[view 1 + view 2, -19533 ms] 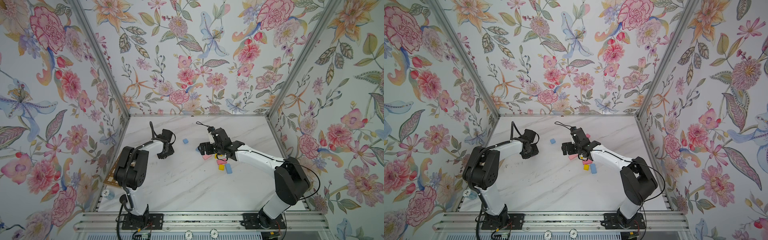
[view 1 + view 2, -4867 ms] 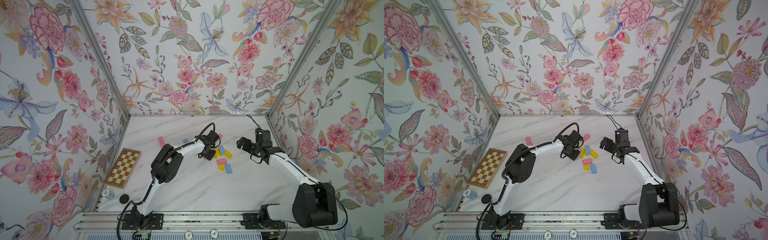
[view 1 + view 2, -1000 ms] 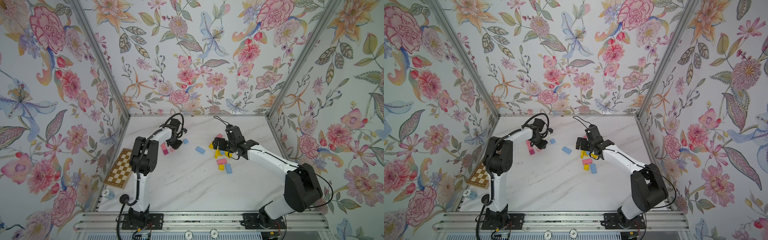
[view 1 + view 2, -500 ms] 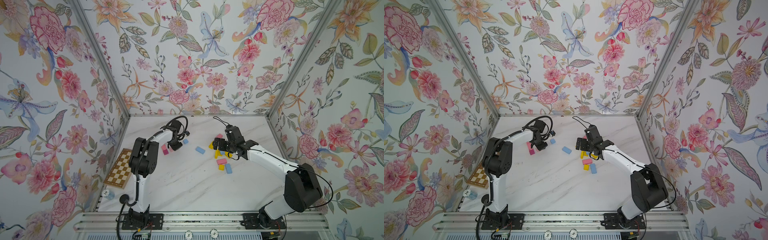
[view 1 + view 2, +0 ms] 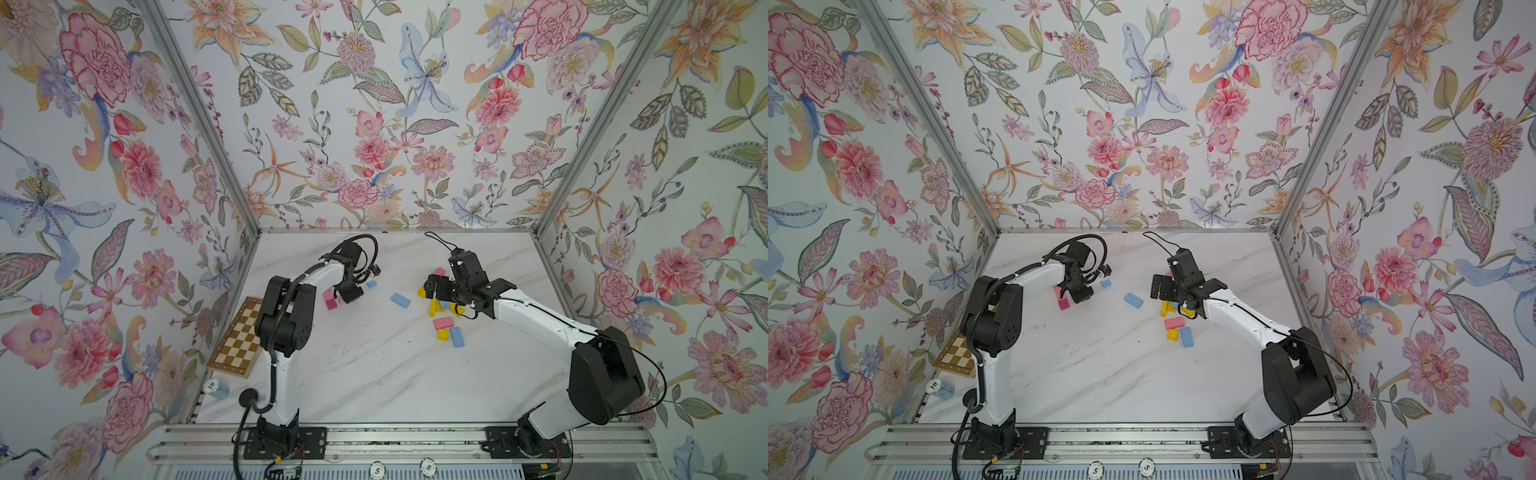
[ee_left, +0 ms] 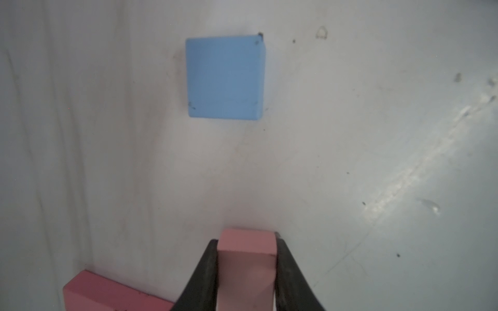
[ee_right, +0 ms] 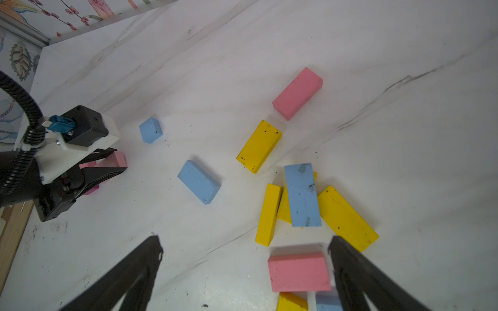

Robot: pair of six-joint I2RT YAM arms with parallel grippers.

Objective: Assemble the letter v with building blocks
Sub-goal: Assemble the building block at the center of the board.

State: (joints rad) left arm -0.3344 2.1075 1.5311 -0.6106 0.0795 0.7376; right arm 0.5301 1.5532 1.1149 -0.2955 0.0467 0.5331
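**Left hand gripping a pink block, right hand wide open over the pile**

My left hand (image 5: 352,292) is closed tight on a pink block (image 6: 245,254). My two fingers press against its long sides, and its end pokes out past my fingertips. I cannot tell whether it rests on the bench (image 5: 374,374) or hangs just above it. In both top views this hand sits left of centre, toward the far half of the bench. Just beside it lie a second pink block (image 5: 328,294) and a magenta block (image 5: 331,305), close together. A blue square block (image 6: 225,78) lies flat a little apart, ahead of my fingertips.

My right hand (image 7: 245,242) is spread wide and holds nothing. It hangs over the pile of blocks right of centre in both top views. A pink oblong (image 7: 297,272) lies flat just beside the inner face of one finger, well apart from the other. Beyond it a blue oblong (image 7: 303,194) lies across the yellow blocks (image 7: 346,215).

Between my two hands a lone blue block (image 5: 400,300) lies flat, touching nothing. The chessboard (image 5: 239,345) sits at the left edge of the bench, partly behind my left arm.
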